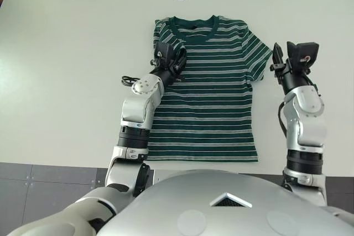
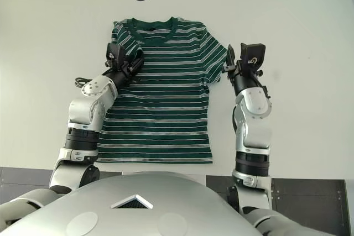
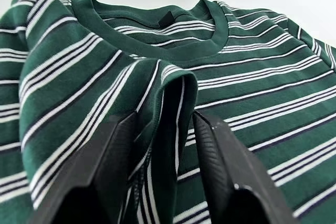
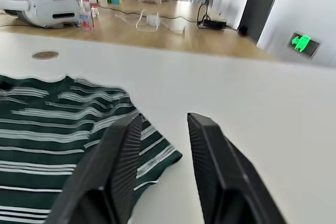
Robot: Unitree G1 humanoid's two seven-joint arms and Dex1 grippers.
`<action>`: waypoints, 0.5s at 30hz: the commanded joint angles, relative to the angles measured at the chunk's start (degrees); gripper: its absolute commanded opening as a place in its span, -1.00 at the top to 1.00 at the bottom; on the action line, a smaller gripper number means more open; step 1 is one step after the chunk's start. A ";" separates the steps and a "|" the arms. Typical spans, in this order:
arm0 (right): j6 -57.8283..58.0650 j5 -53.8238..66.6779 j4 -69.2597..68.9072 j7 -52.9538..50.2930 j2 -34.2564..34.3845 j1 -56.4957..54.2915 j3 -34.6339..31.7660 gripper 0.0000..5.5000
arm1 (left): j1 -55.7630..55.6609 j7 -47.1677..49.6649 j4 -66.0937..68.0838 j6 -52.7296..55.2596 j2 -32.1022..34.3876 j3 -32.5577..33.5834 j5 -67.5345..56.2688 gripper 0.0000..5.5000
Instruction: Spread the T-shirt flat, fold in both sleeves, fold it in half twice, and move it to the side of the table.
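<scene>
Left gripper [image 3: 167,118] pinches the T-shirt [image 1: 215,98]; right gripper [image 4: 165,121] hovers nearby.

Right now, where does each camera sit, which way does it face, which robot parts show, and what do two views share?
Left eye view: head, looking forward and down at the T-shirt on the table; left arm and right arm.
Right eye view: head, same scene, same arms.
Left wrist view: left wrist, facing the collar; left gripper pinching fabric.
Right wrist view: right wrist, facing across the table; right gripper open beside a sleeve.
Shared: every view shows the T-shirt.
</scene>
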 commanded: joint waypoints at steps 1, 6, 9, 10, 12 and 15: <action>4.97 1.74 6.01 2.75 -2.48 -4.26 -0.88 0.11 | 0.49 -0.17 -4.57 -2.58 -0.76 2.04 -1.69 0.29; 9.17 2.02 12.95 5.49 -5.15 -7.89 -0.55 0.11 | 1.67 -0.33 -14.51 -4.89 -2.19 4.88 -5.99 0.29; 9.84 1.37 17.37 6.99 -6.50 -9.51 0.38 0.11 | 2.61 -0.92 -21.63 -6.79 -3.55 7.56 -11.10 0.29; 10.01 1.40 18.22 7.41 -6.56 -9.76 0.61 0.11 | 2.72 -0.87 -22.76 -7.16 -3.67 8.05 -11.98 0.29; 9.97 1.41 19.78 8.13 -6.61 -10.14 1.08 0.11 | 2.81 -0.48 -23.34 -7.74 -3.67 8.77 -12.73 0.29; 9.63 1.39 21.30 9.09 -6.68 -10.44 1.73 0.18 | 2.86 0.02 -22.51 -8.15 -3.56 9.55 -13.14 0.29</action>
